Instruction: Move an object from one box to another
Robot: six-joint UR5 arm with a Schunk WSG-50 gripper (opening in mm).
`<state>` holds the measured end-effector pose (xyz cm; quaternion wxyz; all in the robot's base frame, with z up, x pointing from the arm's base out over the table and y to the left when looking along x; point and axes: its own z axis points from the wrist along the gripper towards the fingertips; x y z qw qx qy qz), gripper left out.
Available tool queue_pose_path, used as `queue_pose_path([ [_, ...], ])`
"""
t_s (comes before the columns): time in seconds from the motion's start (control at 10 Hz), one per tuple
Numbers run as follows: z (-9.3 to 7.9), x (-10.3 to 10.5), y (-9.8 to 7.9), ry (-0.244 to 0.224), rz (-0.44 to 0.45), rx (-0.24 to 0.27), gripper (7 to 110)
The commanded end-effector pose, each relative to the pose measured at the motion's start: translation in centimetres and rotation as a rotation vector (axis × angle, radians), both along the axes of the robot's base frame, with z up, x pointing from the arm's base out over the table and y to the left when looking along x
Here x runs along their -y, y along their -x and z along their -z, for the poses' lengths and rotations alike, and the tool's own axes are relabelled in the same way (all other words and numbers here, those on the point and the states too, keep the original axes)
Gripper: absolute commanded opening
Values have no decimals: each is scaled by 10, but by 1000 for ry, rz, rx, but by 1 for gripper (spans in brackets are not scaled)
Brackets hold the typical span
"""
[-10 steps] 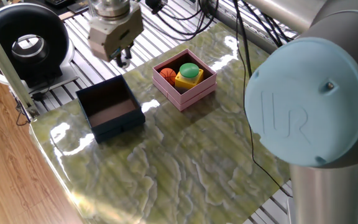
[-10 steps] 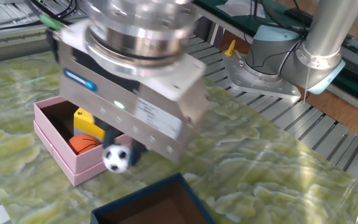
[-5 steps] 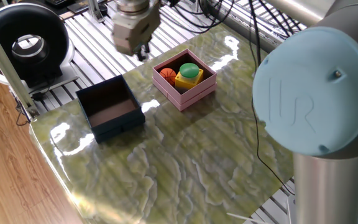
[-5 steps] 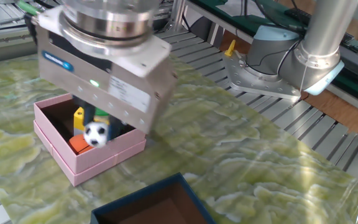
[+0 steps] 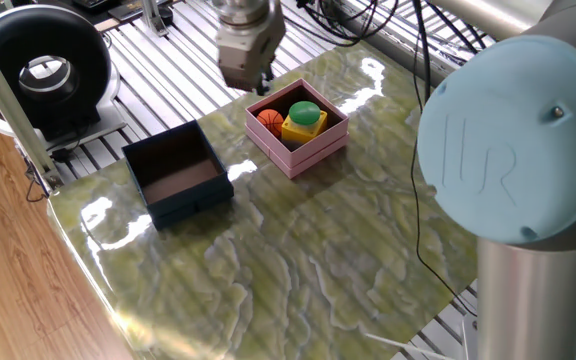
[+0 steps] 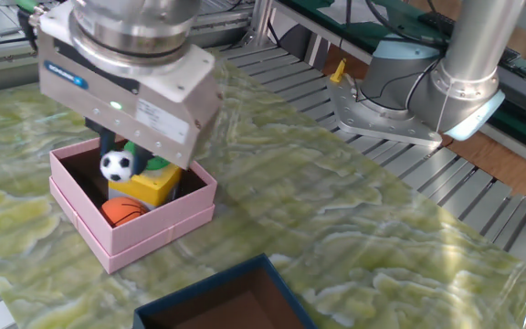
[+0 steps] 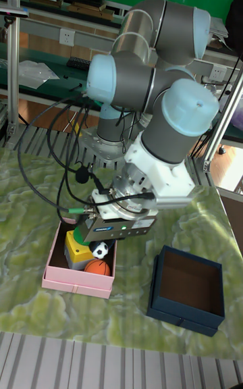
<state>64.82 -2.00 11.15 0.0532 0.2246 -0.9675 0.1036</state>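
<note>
On my tall fixed view the pink box [image 7: 77, 279] sits at the front left, between six and seven o'clock from the arm's base, with the gripper [image 7: 101, 248] hanging directly over its right half and the small soccer ball [image 7: 100, 250] showing just under the gripper body, above the basketball [image 7: 97, 267] and beside the yellow block [image 7: 77, 246] that lie inside. Further right, at about four o'clock, the navy box [image 7: 186, 291] stands well apart with nothing visible inside it but its brown floor. The other fixed view gives me what the tall one hides: the soccer ball [image 6: 116, 165] sits between the dark fingers [image 6: 106, 146] at the gripper's lower end, off the floor of the pink box [image 6: 131, 228], so I read the jaws as closed on the ball; the yellow block [image 6: 149, 188] with its green cap and the basketball [image 6: 124, 211] lie just below it at about five o'clock. From one fixed view I get the layout instead: the navy box [image 5: 176, 176] at nine o'clock on the marbled table [image 5: 288, 260], the pink box [image 5: 297, 127] to its right, and the gripper [image 5: 247, 80] at the pink box's eleven o'clock corner; here the ball is hidden and I cannot tell how the fingers stand.
</note>
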Motion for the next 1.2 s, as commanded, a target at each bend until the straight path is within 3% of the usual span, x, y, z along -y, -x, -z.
queue_pose_path([
  [0.0, 25, 3, 4, -2, -16, -8, 7],
  [0.2, 39, -14, 12, 6, 22, -4, 7],
  [0.4, 43, -12, 15, 28, 26, 7, 7],
  [0.8, 36, 1, 11, 34, -1, -2, 7],
  [1.1, 14, 25, 2, 30, -56, -32, 7],
])
